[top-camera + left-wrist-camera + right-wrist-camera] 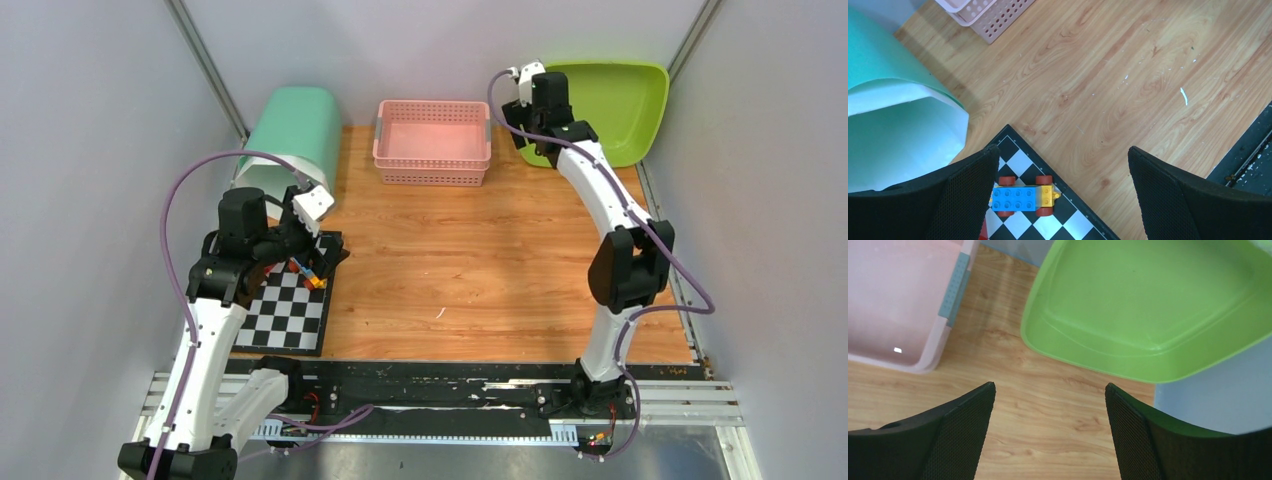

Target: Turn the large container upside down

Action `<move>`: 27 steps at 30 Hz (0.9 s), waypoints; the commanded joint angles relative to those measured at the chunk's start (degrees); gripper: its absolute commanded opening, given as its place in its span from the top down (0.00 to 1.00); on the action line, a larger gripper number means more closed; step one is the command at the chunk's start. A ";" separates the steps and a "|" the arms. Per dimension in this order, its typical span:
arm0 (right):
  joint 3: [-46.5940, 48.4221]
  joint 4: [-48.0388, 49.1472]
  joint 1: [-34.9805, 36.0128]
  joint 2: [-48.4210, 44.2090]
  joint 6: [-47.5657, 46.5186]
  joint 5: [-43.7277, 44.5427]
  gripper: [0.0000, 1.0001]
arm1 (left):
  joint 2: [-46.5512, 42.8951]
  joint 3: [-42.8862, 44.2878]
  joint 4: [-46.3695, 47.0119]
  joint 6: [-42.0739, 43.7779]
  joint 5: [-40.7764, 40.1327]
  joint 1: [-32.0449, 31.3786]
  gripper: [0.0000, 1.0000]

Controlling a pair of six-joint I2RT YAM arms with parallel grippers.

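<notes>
The large lime-green plastic tub (620,100) is located at the rear right corner, interior exposed. The right gripper (1049,405) is positioned released before its rim. The left gripper (1063,162) is spread over a chequered board (1020,163).

- Wood-grain laminate table top (1128,75): smooth, low sheen, with white flecks and fine scuffs.
- Lime-green rectangular plastic tub (1148,305): smooth, faintly glossy.
- Pink rectangular plastic basket (432,176): matt, perforated walls.
- Mint-green plastic bin (893,125): smooth, matt.
- Blue-and-yellow studded plastic toy car (1023,198): glossy.
- Black fingers (968,200) of the left gripper (1063,155): matt, fine mesh texture.
</notes>
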 commanded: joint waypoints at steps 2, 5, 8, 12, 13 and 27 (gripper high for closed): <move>1.90 8.23 0.36 5.67 6.26 -1.74 0.18 | 0.00 -0.54 -0.09 0.37 0.40 0.30 0.00; 3.76 11.08 0.36 8.50 7.70 -2.46 0.18 | 0.36 -0.55 -0.09 0.40 0.27 0.32 0.00; 7.38 11.17 0.40 12.14 8.61 -2.10 0.18 | 0.87 -0.58 -0.08 0.47 0.16 0.30 0.00; 11.94 11.56 0.26 16.83 8.32 -0.60 0.18 | 1.54 -0.75 0.02 0.67 -0.40 0.35 0.00; 12.71 11.92 0.27 17.89 8.25 -0.32 0.18 | 1.66 -0.72 0.02 0.70 -0.49 0.35 0.00; 23.64 15.64 -0.46 29.81 10.82 4.60 0.19 | 2.33 -0.45 -0.97 2.09 -0.85 0.35 0.00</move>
